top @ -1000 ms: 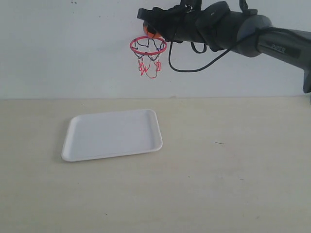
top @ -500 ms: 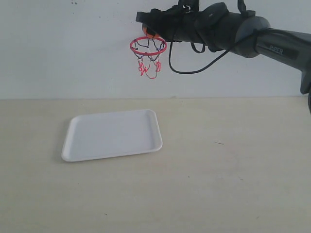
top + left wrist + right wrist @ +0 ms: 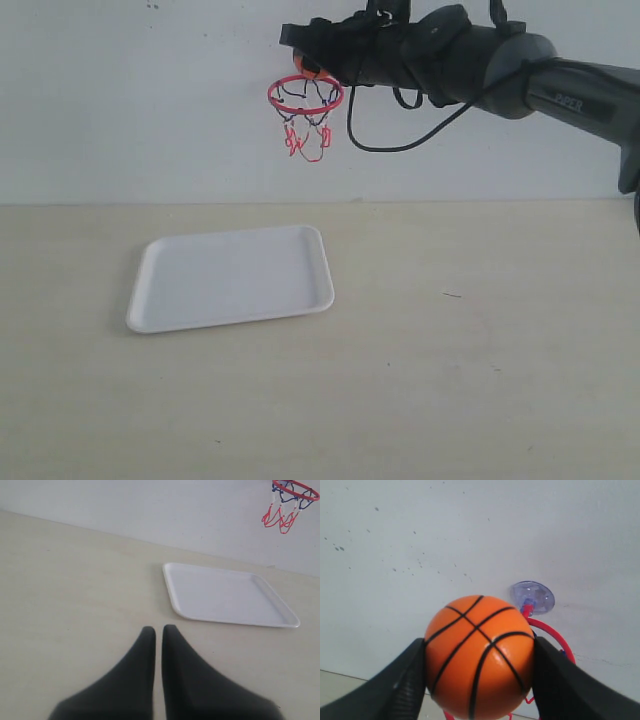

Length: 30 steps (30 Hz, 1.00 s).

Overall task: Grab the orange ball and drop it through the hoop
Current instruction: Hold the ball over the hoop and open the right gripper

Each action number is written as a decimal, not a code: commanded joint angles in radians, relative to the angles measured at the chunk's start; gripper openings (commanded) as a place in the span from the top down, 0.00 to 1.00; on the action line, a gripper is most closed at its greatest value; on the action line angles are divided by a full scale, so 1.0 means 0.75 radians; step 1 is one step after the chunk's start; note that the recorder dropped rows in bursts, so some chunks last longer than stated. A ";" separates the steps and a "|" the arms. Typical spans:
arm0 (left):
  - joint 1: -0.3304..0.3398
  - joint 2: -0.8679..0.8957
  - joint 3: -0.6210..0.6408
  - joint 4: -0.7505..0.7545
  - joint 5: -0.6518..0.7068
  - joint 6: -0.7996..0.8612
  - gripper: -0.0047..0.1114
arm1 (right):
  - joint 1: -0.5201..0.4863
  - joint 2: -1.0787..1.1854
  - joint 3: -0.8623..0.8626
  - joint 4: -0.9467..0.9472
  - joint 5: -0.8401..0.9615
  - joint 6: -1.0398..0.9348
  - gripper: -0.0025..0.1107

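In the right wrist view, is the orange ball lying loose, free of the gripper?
No, the right gripper pinches the orange ball between its two dark fingers, close by the hoop.

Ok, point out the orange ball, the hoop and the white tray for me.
orange ball (image 3: 479, 655), right wrist view, middle of its front face.
hoop (image 3: 304, 111), exterior view, front of the red ring.
white tray (image 3: 232, 277), exterior view, bare middle of its floor.

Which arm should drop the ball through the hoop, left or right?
Right. Its gripper holds the ball just above the hoop. The left gripper is shut, empty and low over the table, far from the hoop.
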 commanded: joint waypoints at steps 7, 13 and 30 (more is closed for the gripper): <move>0.004 -0.004 0.005 0.002 -0.005 -0.007 0.92 | -0.001 -0.008 -0.009 -0.004 -0.005 -0.018 0.62; 0.004 -0.004 0.005 0.002 -0.005 -0.007 0.92 | -0.001 -0.008 -0.009 -0.004 -0.008 -0.018 0.58; 0.004 -0.004 0.005 0.002 -0.005 -0.007 0.92 | -0.001 -0.008 -0.009 -0.004 -0.014 -0.023 0.37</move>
